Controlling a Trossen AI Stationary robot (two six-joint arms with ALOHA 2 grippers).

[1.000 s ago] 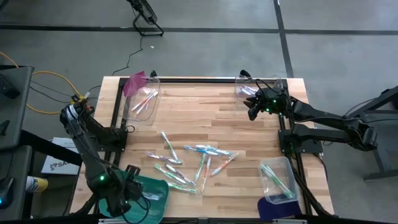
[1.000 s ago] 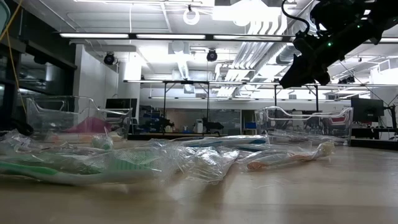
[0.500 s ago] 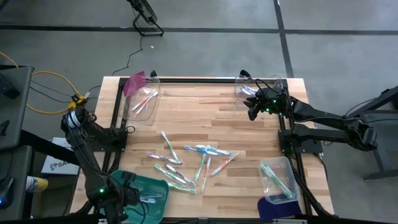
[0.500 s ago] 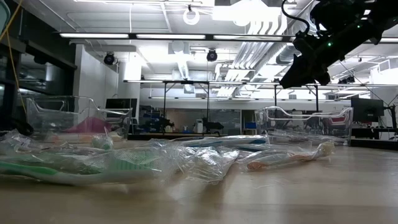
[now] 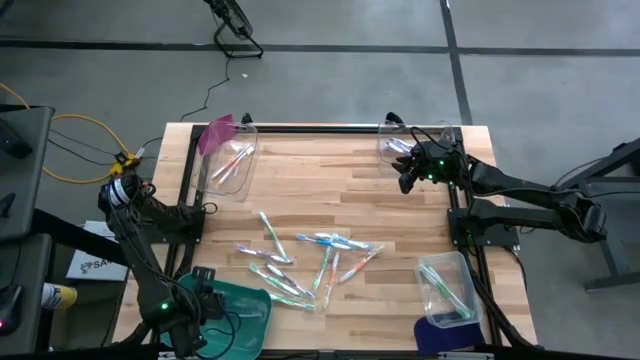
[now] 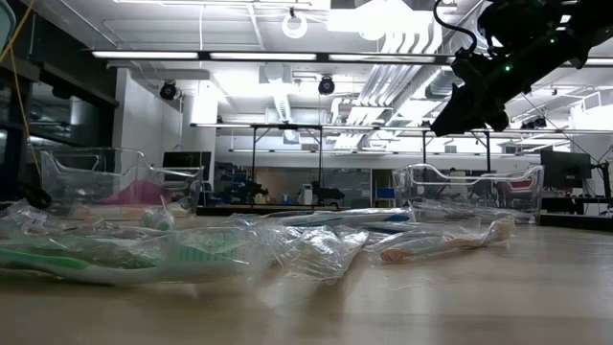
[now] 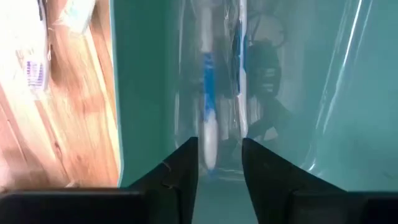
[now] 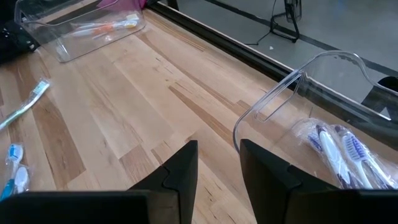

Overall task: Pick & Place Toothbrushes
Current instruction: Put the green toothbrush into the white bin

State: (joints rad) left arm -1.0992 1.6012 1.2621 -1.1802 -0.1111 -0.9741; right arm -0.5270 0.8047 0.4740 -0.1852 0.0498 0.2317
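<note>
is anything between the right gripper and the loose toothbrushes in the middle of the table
Nothing visible. The right gripper hangs beside the clear bin at the far right corner; only bare table lies between it and the loose toothbrushes.

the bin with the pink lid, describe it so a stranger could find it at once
Start at the wooden table and go to its far left corner. The clear bin there holds a few toothbrushes. It alone has a pink lid propped at its far end; the others are green, blue or unlidded.
</note>
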